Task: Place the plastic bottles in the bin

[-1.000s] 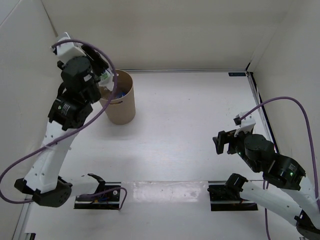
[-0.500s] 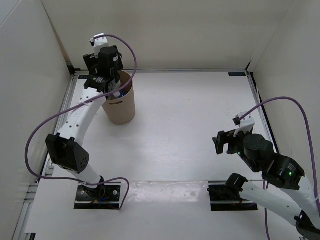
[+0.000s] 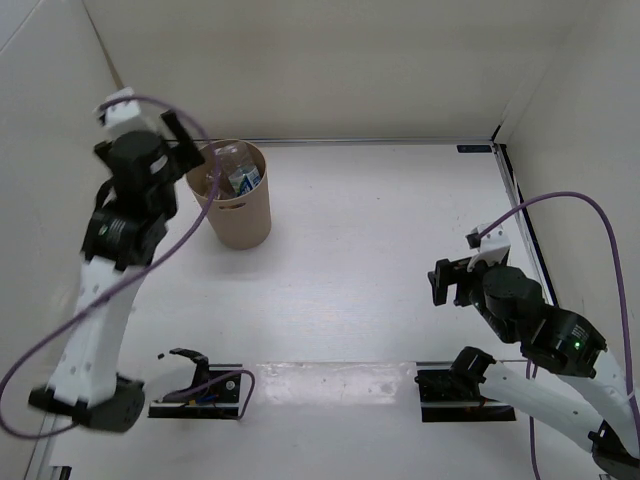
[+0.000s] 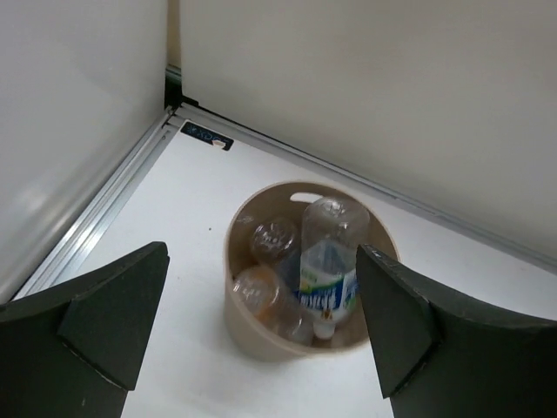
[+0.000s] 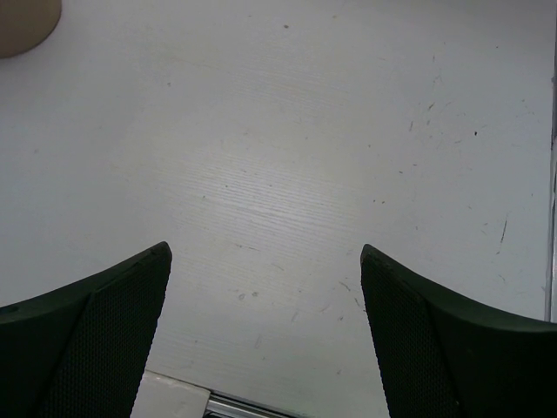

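Observation:
The tan bin (image 3: 240,222) stands at the far left of the table, and the plastic bottles lie inside it. In the left wrist view the bin (image 4: 261,341) holds a clear bottle with a blue-green label (image 4: 329,261), an orange-tinted bottle (image 4: 257,292) and another clear bottle (image 4: 274,239). The labelled bottle (image 3: 240,176) also shows from above. My left gripper (image 3: 184,142) (image 4: 261,250) hangs open and empty, above and just left of the bin. My right gripper (image 3: 450,284) (image 5: 265,250) is open over bare table at the right, holding nothing.
White walls close in the table at the back and on both sides, and the bin stands near the back-left corner. A metal rail (image 4: 104,205) runs along the left edge. The bin's edge (image 5: 22,17) shows at the right wrist view's top left.
My left gripper opened wider over the bin and then drew back to the left of it. A labelled bottle now shows in the bin. The right arm stayed still.

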`<state>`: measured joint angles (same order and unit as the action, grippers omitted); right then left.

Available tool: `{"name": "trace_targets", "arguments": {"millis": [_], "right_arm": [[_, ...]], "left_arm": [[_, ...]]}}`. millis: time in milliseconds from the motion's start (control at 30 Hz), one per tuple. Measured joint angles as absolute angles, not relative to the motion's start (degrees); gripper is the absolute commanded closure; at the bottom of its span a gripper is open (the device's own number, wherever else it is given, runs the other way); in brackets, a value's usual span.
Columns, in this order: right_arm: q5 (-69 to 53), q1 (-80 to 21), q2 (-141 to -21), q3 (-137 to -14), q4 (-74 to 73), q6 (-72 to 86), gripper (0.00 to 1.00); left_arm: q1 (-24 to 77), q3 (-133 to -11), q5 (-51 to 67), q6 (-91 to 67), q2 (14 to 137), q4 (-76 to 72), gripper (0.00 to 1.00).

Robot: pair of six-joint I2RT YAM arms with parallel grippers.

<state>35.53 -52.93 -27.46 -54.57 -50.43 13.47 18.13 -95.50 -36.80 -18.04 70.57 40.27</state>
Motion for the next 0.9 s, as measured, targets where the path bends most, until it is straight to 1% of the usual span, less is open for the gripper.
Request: {"name": "trace_targets", "arguments": {"millis": [133, 200, 267, 433, 500, 567, 700, 800, 900], "right_arm": [[35.8, -53.0, -27.9, -54.8, -51.2, 13.7, 0.10], [34.7, -53.4, -28.4, -55.0, -51.5, 13.5, 0.10], [33.8, -53.8, -28.9, -55.3, -52.4, 13.4, 0.10], [32.7, -54.1, -28.9, -55.4, -52.8, 12.9, 0.10], [32.3, -53.3, -28.9, -55.4, -52.8, 12.8, 0.10], [32.2, -51.7, -28.8, -55.4, -52.8, 12.8, 0.10], [32.9, -46.4, -26.3, -55.4, -52.9, 12.9, 0.10], [32.8, -42.9, -22.8, -55.4, -52.4, 12.9, 0.10], [32.3, -39.7, -22.2, -55.4, -52.2, 12.8, 0.10]], "left_arm": [[18.1, -86.2, -35.3, -19.8, 53.4, 44.2, 0.01], [18.1, -79.7, -34.3, -20.8, 46.3, 44.9, 0.01], [18.1, -71.9, -33.6, -20.9, 41.8, 46.4, 0.01], [19.0, -54.9, -31.6, -20.6, 40.3, 51.1, 0.01], [19.9, -50.5, -30.9, -20.5, 39.1, 52.6, 0.01], [20.9, -48.6, -30.3, -20.1, 36.9, 52.8, 0.01], [21.7, -47.5, -29.3, -17.7, 32.0, 48.4, 0.01], [21.8, -47.5, -28.9, -16.4, 32.7, 46.1, 0.01], [21.8, -47.4, -26.4, -14.4, 36.1, 44.5, 0.01]]}}
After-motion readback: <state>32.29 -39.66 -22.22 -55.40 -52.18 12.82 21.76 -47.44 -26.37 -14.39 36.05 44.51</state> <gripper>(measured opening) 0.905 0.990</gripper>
